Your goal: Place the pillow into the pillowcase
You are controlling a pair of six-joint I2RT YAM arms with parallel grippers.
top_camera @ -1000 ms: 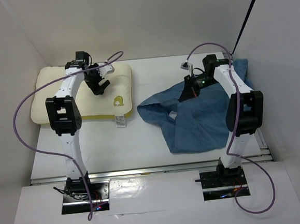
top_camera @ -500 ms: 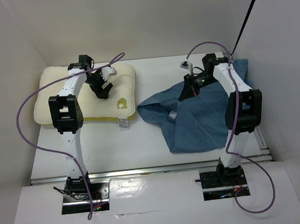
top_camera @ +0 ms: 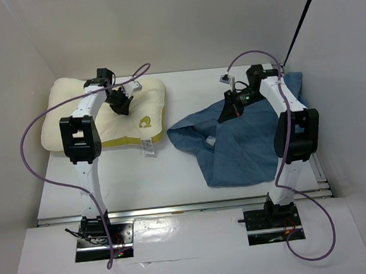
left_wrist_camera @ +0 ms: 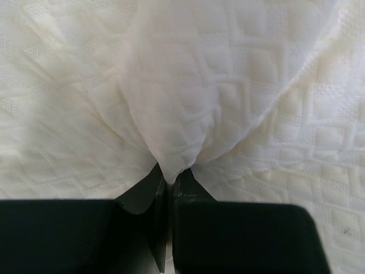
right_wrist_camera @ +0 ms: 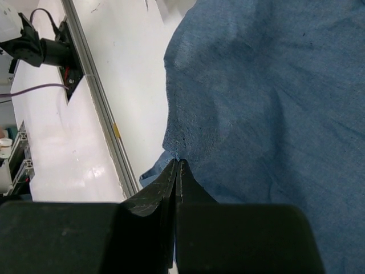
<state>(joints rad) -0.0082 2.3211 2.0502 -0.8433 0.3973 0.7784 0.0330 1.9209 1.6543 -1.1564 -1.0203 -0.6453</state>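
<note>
Both arms are built of white links joined by black housings: the left arm (top_camera: 88, 176) and the right arm (top_camera: 288, 172). A purple cable (top_camera: 22, 143) is strung along each, and the left hand (left_wrist_camera: 170, 174) and right hand (right_wrist_camera: 177, 165) are fitted with black wedge-shaped fingers

No legible text, number or brand. The pillow (top_camera: 55, 118) bears a yellow emblem (top_camera: 146, 122) and a white tag (top_camera: 147, 149); its print is unreadable.

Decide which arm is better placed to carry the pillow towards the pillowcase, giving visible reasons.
Left, probably. The left gripper is shut on a raised fold of the pillow; the right gripper is across the table, shut on the edge of the pillowcase, which it would have to release.
</note>
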